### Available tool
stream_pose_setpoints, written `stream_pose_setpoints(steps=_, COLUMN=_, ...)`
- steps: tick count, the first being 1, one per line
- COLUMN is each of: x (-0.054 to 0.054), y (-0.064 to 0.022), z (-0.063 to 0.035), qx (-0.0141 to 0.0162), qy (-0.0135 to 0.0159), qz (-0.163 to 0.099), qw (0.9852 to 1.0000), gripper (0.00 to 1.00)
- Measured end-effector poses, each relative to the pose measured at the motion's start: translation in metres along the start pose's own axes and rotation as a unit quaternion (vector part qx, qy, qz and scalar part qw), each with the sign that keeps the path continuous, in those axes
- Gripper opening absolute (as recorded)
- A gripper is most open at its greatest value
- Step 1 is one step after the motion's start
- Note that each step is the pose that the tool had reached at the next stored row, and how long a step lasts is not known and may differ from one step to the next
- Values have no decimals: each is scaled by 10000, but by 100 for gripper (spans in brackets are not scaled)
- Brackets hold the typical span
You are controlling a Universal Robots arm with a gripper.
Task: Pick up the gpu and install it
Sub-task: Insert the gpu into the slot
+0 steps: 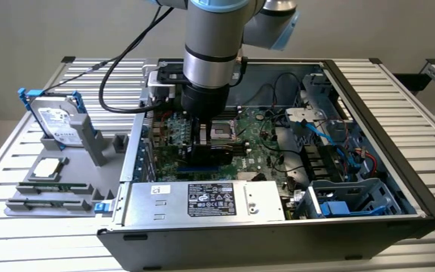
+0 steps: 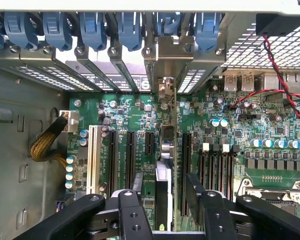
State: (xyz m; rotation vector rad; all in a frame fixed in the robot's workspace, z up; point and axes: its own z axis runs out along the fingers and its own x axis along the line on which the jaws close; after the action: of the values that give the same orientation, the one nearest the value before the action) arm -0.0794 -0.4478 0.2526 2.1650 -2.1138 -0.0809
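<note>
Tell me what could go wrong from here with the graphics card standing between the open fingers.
1. The gpu stands edge-on in a motherboard slot, and I cannot tell whether it is fully seated. It might tilt or work loose.
2. The open gripper straddles the card, with its fingers low among the neighbouring slots. Sideways drift could knock the card or board parts.

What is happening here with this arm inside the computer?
A robot arm is reaching down into an open computer case lying on a slatted table. Its pincer straddles the gpu, which stands on edge among the motherboard expansion slots, its metal bracket at the rear slot openings. A hard drive waits in a grey holder beside the case.
</note>
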Motion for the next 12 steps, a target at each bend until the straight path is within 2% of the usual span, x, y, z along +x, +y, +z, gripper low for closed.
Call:
stream_pose_setpoints(steps=4, x=2, y=6, z=-49, qx=0, qy=0, qz=0, qw=10000, gripper=47)
stream_pose_setpoints(steps=12, x=13, y=37, z=-310, qx=0, qy=0, qz=0, qw=10000, gripper=47)
